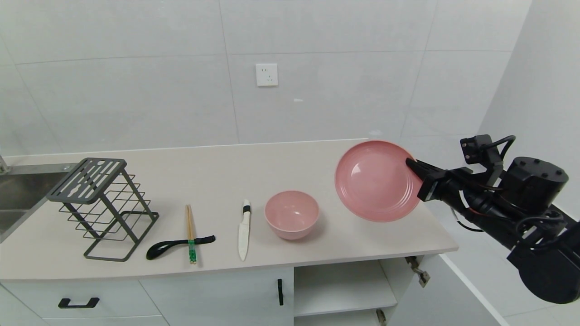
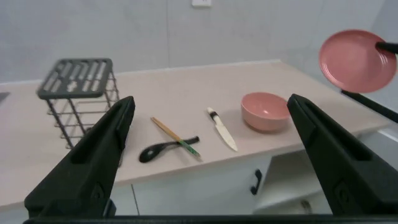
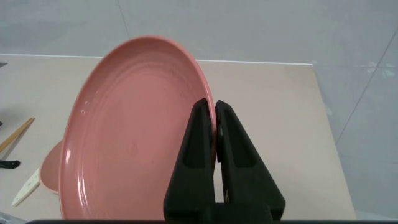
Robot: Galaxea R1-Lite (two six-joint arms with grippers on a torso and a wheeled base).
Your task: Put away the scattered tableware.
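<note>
While the right gripper (image 1: 414, 168) pinches the rim of the round glossy pink plate (image 1: 374, 181), jaws closed tight on its edge, the dish hangs tilted, its face turned toward 6 o'clock, above the 3 o'clock end of the pale beige countertop (image 1: 217, 172). A dark grey wire drying rack (image 1: 88, 179) stands well apart at the plate's 9 o'clock, past the small pink bowl (image 1: 291, 215). An open white cupboard shelf (image 1: 340, 290) lies below, near 7 o'clock. By this reading, the right arm is the nearer to the shelf. The left gripper (image 2: 211, 106) hovers wide open and empty, back from the counter's front edge. Which store suits the plate is hard to judge: the rack's wire slots may take it.
</note>
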